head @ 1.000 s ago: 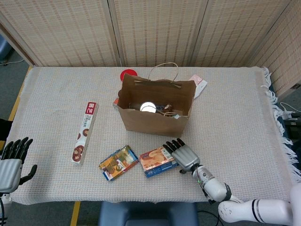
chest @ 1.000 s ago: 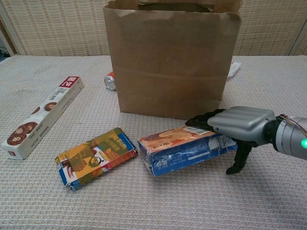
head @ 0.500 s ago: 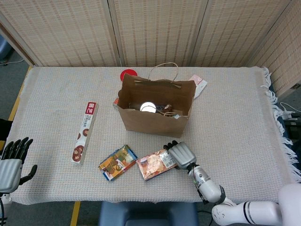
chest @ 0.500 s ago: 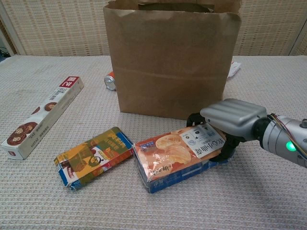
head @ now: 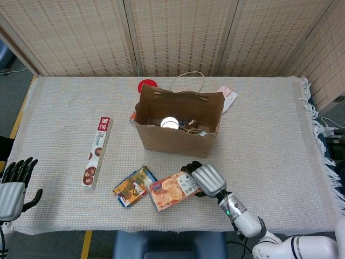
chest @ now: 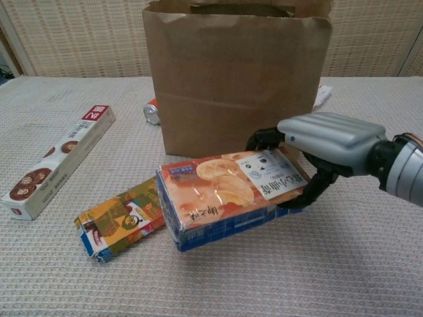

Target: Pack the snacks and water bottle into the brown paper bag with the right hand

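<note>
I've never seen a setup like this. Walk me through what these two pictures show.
This is a two-armed robot with human-like hands, steered remotely by a person. The head view looks down on the table; the chest view looks across it from low down.

The right hand holds an orange biscuit pack between its fingers, lifted and tilted. The left hand waits at the table's near left edge, holding nothing.

On the cloth stand a brown paper bag, open, with a bottle's white cap showing inside. In front lie a yellow snack pack and a long white cookie box. A red can lies behind the bag.
</note>
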Controlling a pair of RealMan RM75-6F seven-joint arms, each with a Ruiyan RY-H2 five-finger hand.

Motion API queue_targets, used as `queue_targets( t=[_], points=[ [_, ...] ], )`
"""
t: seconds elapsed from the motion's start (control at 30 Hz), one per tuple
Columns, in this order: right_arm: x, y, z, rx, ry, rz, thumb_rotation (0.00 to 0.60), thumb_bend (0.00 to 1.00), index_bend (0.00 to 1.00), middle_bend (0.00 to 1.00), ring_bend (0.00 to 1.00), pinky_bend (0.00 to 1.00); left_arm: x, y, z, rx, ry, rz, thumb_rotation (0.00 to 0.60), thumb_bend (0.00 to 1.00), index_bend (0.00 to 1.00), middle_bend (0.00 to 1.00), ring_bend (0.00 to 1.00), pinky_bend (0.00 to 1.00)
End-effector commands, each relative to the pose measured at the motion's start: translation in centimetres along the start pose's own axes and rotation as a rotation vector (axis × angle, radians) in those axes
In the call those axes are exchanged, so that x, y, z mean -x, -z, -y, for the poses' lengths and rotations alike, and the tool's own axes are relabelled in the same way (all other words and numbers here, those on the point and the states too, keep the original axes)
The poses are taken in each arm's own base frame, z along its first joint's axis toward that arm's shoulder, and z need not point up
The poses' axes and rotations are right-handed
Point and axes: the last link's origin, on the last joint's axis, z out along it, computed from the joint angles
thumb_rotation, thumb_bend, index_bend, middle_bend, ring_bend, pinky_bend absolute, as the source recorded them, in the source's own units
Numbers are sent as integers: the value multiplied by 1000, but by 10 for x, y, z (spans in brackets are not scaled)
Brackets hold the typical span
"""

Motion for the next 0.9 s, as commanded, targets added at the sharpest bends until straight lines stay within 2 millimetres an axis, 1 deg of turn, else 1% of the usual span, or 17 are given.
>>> queue_targets(
  t=[0.03,0.3,0.37,0.5,0.57,0.67,0.77,0.9],
  points=[
    [-32,6,4,-15,-58,-100,600,324,629,556,609,725,0,0,0,-1,-1,-1,600,371,0,0,0,0],
    [-117,8,21,-47,-141,-400,600,324,628,556,609,725,0,0,-1,-5,-3,-2,600,371,0,0,0,0],
    [-137,7,22,-38,-150,-477,600,324,629,556,609,725,0,0,-1,-5,-3,-2,600,370,0,0,0,0],
    [-169,0,16,16,-152,-604,600,324,629,556,609,725,0,0,0,-3,-2,-1,600,371,0,0,0,0],
    [-180,-6,9,65,-129,-640,600,324,629,556,609,725,0,0,0,-3,-1,-1,600,371,0,0,0,0],
    [-188,-16,1,128,-79,-649,600,324,628,556,609,725,0,0,0,-2,1,-1,600,371,0,0,0,0],
    [-188,-25,-8,179,-56,-638,600,324,629,556,609,725,0,0,0,0,3,-1,600,371,0,0,0,0],
    [-181,-34,-18,221,6,-633,600,324,628,556,609,725,0,0,0,1,4,-2,600,372,0,0,0,0]
  ],
)
